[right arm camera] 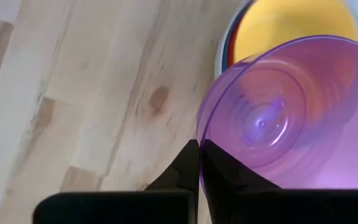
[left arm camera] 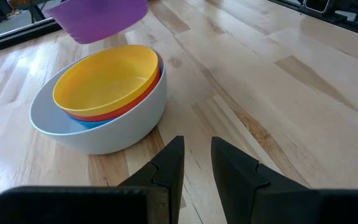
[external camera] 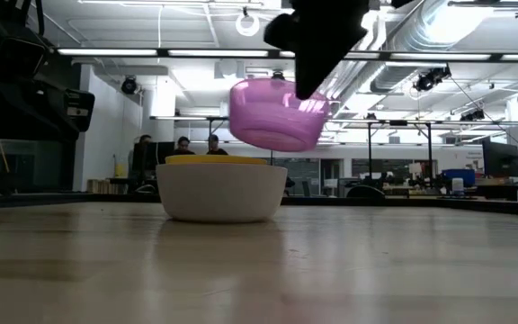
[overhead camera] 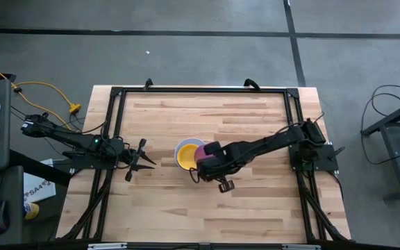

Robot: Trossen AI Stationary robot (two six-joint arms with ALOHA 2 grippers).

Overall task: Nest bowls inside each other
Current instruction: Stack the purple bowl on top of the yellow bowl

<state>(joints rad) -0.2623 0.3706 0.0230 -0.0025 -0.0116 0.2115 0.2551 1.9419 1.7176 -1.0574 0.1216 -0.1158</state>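
My right gripper (right arm camera: 199, 163), fingers pinching the translucent purple plastic bowl (external camera: 277, 114) by its rim, hangs tilted just above the white-blue-red-yellow nested stack (left arm camera: 104, 99); left fingers (left arm camera: 169, 165) narrowly parted.

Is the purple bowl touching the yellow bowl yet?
Apart. The low view shows the purple bowl, held tilted by the right gripper, hanging above the yellow bowl with background visible between them.

Right hand (right arm camera: 199, 163) pinched closed, arm reaching inward; left hand (left arm camera: 196, 163) apparently slightly parted, low.
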